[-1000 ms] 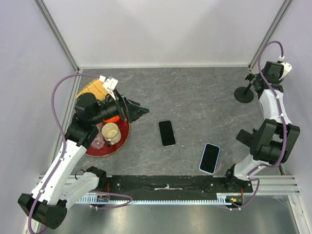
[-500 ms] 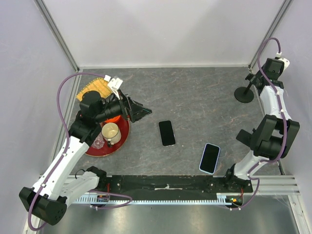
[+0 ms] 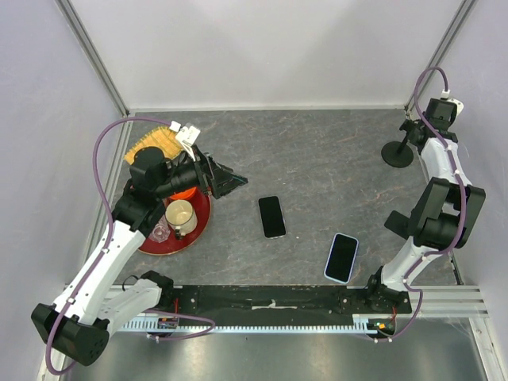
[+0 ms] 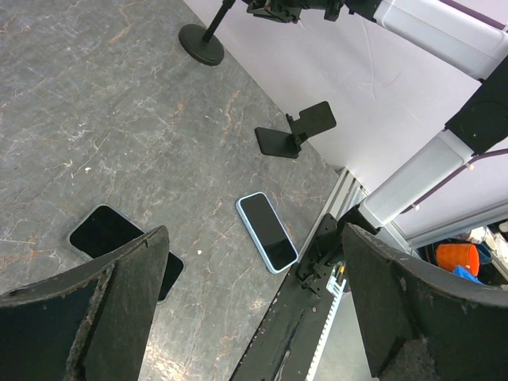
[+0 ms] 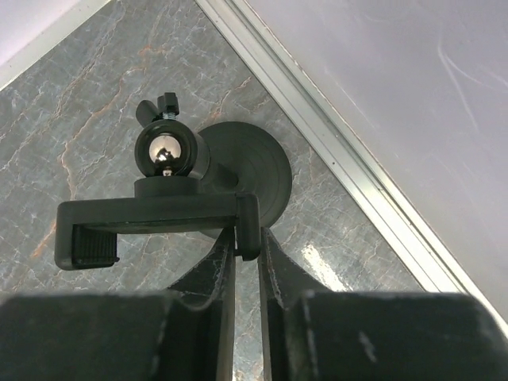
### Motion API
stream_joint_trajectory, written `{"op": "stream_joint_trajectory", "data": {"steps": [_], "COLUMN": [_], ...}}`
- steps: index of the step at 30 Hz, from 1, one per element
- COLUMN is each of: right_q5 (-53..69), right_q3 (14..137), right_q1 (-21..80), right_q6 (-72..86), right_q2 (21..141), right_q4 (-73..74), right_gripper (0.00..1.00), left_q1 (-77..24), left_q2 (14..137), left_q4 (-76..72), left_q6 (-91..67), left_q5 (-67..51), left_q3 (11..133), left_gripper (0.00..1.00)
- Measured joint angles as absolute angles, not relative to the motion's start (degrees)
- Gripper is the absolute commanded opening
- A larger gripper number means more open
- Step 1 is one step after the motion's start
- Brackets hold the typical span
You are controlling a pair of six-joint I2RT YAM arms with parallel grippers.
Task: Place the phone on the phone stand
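Observation:
A black phone [image 3: 271,217] lies flat mid-table, and a blue-cased phone [image 3: 341,257] lies nearer the front right; both also show in the left wrist view, black phone [image 4: 107,234] and blue-cased phone [image 4: 267,232]. The phone stand [image 3: 397,153], a round black base with a clamp holder [image 5: 151,216] on a ball joint, stands at the back right corner. My right gripper [image 5: 248,246] is shut on the clamp's right end, seen from above as right gripper [image 3: 413,129]. My left gripper [image 3: 230,181] hangs open over the table's left side, holding nothing.
A red tray [image 3: 198,226] with a mug [image 3: 180,214] and a small glass sits at the left, a yellow woven item [image 3: 151,145] behind it. A second, folding black stand [image 4: 295,133] stands by the right wall. The black rail [image 3: 270,298] runs along the front edge.
My right gripper's fingers have closed onto the stand's clamp, and that wrist has dropped slightly. The left arm barely moved.

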State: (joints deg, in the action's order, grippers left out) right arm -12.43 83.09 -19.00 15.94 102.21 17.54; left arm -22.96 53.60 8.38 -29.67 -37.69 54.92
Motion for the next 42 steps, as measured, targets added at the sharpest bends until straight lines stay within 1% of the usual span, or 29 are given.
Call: {"op": "stream_joint_trajectory", "data": {"steps": [1, 15, 22, 32, 39, 42], "right_q5": [-12.34, -10.81, -12.53, -10.63, -14.57, -14.57], "right_q3": [83.09, 81.93, 78.19, 74.22, 72.73, 72.53], "right_q1": [-19.03, -18.44, -11.88, 9.17, 26.15, 31.18], "right_q6": [15.64, 14.83, 14.76, 18.44, 19.35, 19.55], "right_q2": [102.21, 101.56, 97.58, 90.32, 89.73, 89.86], "right_q4": [17.47, 15.99, 16.34, 18.55, 18.55, 18.83], "right_gripper": [0.00, 0.00, 0.00, 0.00, 0.00, 0.00], "left_q1": [-22.96, -22.96, -22.96, -22.96, -22.96, -22.96], "left_q2": [53.65, 53.84, 54.22, 55.13, 55.59, 55.59], "left_q4": [8.38, 8.23, 7.33, 4.97, 4.08, 4.05], "left_q6": [-29.67, -30.22, -30.87, -32.60, -33.69, -33.78], "left_q5": [-37.69, -38.06, -38.11, -39.20, -39.57, -39.62], "left_q3": [55.02, 55.55, 55.55, 54.85, 54.11, 53.98], "left_gripper": [0.95, 0.95, 0.95, 0.94, 0.94, 0.94]}}
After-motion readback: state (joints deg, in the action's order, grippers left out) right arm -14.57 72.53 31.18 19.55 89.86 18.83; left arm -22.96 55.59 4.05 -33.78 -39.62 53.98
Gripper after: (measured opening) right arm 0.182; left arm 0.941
